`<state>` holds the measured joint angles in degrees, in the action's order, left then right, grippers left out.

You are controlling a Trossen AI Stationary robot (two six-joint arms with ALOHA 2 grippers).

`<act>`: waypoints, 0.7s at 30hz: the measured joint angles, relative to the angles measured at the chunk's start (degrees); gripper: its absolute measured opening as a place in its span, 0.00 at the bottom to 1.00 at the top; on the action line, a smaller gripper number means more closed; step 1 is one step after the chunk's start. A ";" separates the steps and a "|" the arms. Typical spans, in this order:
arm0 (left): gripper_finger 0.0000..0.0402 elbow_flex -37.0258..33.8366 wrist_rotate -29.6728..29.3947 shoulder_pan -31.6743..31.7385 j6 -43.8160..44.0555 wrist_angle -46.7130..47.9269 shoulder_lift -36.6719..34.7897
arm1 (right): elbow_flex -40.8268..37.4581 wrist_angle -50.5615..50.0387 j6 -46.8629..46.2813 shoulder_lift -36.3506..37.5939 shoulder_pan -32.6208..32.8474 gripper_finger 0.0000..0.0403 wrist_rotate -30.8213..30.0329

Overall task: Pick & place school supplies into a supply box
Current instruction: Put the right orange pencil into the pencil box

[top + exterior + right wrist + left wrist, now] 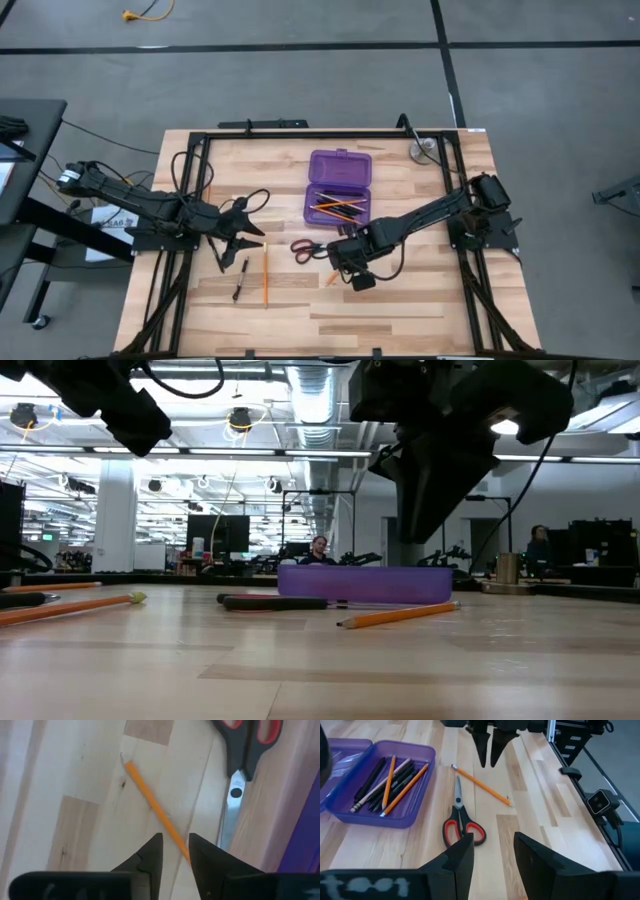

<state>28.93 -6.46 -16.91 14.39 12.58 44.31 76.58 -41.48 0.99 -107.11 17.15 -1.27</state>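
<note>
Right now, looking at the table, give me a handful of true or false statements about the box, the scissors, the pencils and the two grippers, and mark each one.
1. The box is open with pens and pencils inside. True.
2. The scissors lie inside the box. False: they lie on the table beside it.
3. The right gripper is over an orange pencil lying on the table. True.
4. The left gripper holds a pencil. False: it is open and empty.
5. A pen and a pencil lie on the table near the left gripper. True.
</note>
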 joint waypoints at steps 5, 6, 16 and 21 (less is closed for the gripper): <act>0.32 0.00 -0.01 0.00 0.01 -0.09 -0.02 | 0.00 0.49 1.20 0.00 0.06 0.28 -0.10; 0.32 0.00 -0.02 0.00 0.00 -0.09 -0.02 | 0.00 0.46 1.76 0.00 0.07 0.29 -0.08; 0.32 0.00 0.01 0.00 0.00 -0.07 -0.03 | -0.76 3.38 7.33 -0.02 0.07 0.35 -0.20; 0.32 0.00 0.01 0.00 0.19 -0.07 -0.04 | -4.20 7.30 7.62 -0.15 -0.04 0.33 -0.21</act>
<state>28.93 -6.46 -16.91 14.58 12.51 44.27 72.37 -34.18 8.60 -107.26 17.10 -1.48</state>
